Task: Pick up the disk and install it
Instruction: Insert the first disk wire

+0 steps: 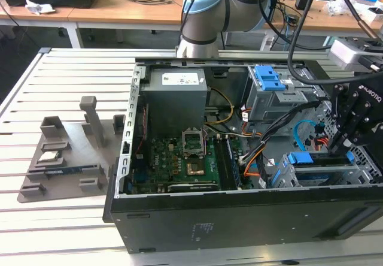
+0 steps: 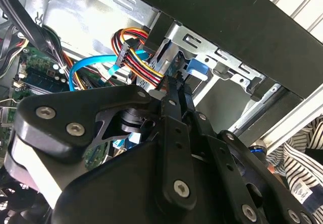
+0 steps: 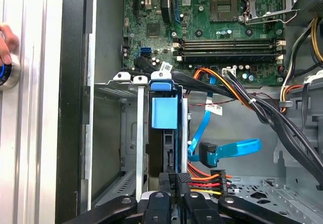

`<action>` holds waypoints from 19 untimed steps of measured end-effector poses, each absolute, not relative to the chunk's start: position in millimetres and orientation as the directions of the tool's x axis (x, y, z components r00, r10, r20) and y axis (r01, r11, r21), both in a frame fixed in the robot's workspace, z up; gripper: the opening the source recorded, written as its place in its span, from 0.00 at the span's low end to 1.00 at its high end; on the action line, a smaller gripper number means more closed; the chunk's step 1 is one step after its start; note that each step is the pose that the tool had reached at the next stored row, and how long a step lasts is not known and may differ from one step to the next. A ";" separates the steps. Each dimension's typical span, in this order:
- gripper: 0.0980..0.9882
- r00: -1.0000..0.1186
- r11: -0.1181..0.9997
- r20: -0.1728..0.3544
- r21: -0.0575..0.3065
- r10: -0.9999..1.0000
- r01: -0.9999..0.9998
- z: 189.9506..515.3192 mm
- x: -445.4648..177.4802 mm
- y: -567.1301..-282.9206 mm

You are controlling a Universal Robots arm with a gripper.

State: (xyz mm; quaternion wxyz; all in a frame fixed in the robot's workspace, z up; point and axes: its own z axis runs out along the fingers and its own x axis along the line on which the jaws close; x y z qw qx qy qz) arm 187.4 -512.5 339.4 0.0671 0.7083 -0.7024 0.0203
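The big white slatted tabletop [image 1: 60, 80] holds an open computer case [image 1: 239, 218], and the robot arm [image 1: 209, 14] reaches over it from the back. Inside the case, well away from the fingers, sits the green board [image 1: 179, 158], and closer in is the metal drive cage [image 1: 353, 173]. The gripper [image 1: 342, 147] hangs right over that cage. The disk [image 3: 164, 113], with its bright blue carrier, stands on its edge in a slot of the cage, straight ahead of the fingers [image 3: 182, 179] in the first wrist view. The fingers are pressed close together against the near end of the disk, but I cannot tell if they are pinching it or just pushing on it. A bunch of colored power wires [image 3: 204, 176] and a blue flat cable [image 3: 227, 151] lie just beside the fingers. I think the wires could get caught or squashed if the fingers slide sideways. The disk could also jam if it goes in crooked against the cage rails. A person's hand [image 3: 6, 41] holds a round knob on the tabletop, close to one side of the case.
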 end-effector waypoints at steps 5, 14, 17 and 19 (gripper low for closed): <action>0.08 0.000 0.009 0.123 0.067 -0.992 -0.998 340.8 187.4 -512.4; 0.08 0.000 0.009 0.123 0.067 -0.992 -0.998 335.8 187.4 -512.4; 0.08 0.000 0.009 0.123 0.067 -0.992 -0.998 334.9 187.5 -512.6; 0.08 0.000 0.009 0.124 0.067 -0.992 -0.998 333.4 187.5 -512.9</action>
